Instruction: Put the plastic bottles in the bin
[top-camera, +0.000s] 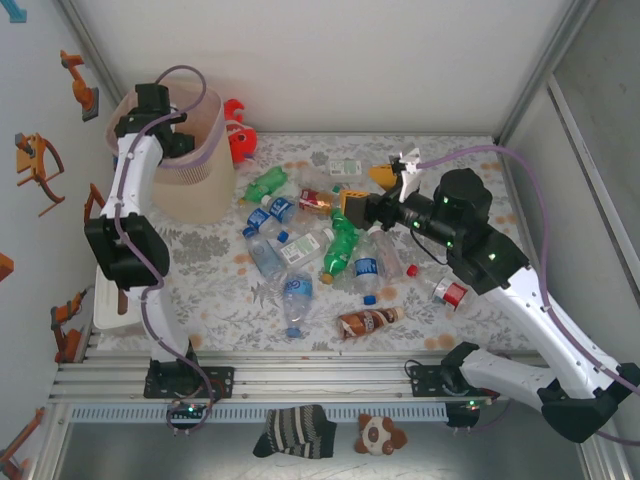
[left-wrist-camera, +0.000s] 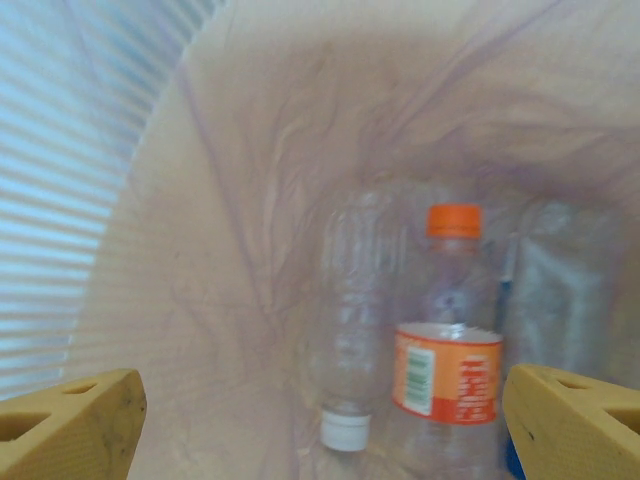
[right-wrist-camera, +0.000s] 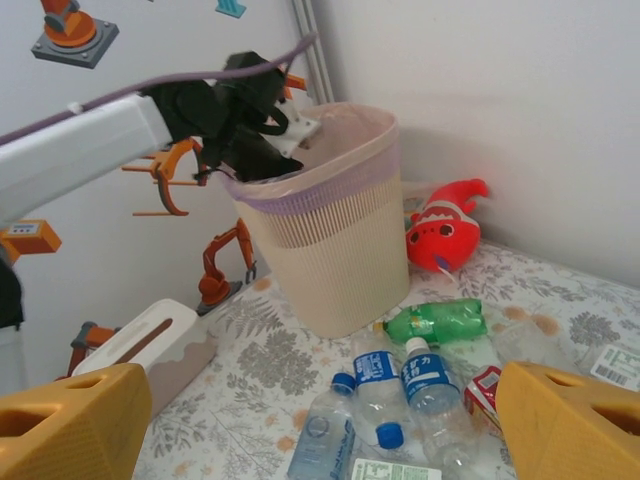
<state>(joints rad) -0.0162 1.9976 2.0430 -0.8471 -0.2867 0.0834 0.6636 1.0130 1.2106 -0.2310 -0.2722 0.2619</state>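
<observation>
We are holding our left gripper inside the bin at the upper left of the overhead frame. Its fingers are spreading wide to the bottom corners of the wrist view and gripping nothing, while a clear white-capped bottle and an orange-capped bottle are lying in the bin below it. We are hovering our right gripper, also wide and empty, over the heap of plastic bottles sprawling across the table mid-frame, right of the bin.
</observation>
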